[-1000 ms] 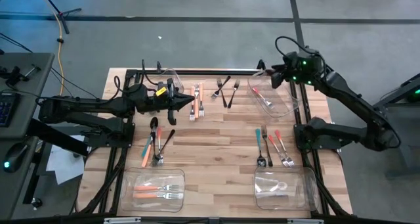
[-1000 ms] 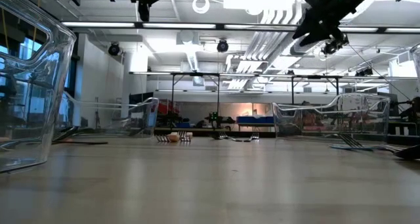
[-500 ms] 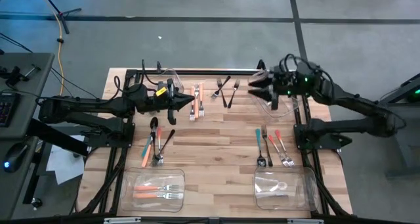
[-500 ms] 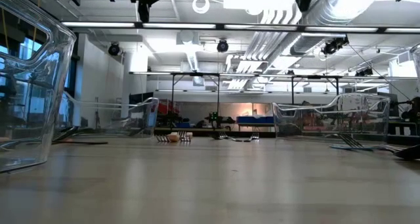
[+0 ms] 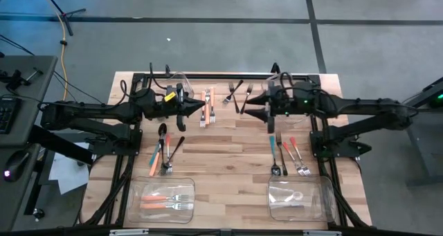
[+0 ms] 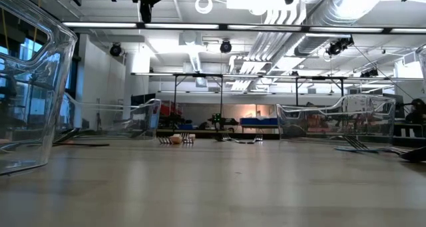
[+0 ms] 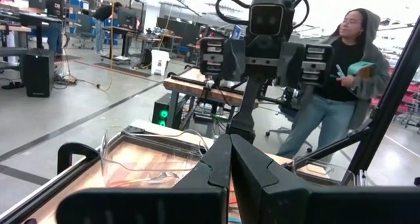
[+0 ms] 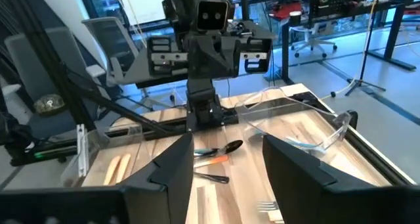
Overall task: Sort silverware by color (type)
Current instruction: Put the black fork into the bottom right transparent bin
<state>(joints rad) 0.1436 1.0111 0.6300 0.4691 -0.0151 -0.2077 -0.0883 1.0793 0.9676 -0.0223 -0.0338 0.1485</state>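
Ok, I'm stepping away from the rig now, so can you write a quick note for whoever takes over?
Left gripper: shut, empty, parked over the table's far left.
Right gripper: open, empty, over the far middle, next to the dark forks.
Done: orange-handled forks lie in the near left bin; one pale piece is in the near right bin.
Left: orange-handled pieces at far centre, the dark forks, a mixed cluster at mid left, and a teal, dark and red group at mid right.
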